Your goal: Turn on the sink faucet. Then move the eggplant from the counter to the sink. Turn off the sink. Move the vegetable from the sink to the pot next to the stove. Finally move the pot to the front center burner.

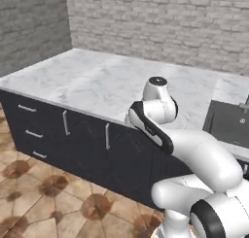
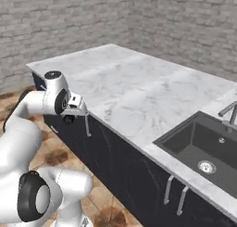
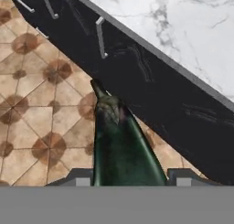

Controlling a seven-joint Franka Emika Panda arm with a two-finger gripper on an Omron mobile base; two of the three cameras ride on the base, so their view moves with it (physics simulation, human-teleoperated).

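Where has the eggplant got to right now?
In the hand view the eggplant sits between the tool's fingers, held out over the tiled floor in front of the dark cabinets.

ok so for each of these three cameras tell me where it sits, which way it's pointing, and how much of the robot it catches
Left base view: behind the arm on its left, facing forward and down over the counter; the white arm fills the lower right.
Right base view: behind on its right, facing the same counter and sink; the arm rises lower left, gripper below the counter edge.
Hand view: on the hand, looking down past the held eggplant at cabinet fronts and tiled floor.
Both base views share counter, sink, faucet.
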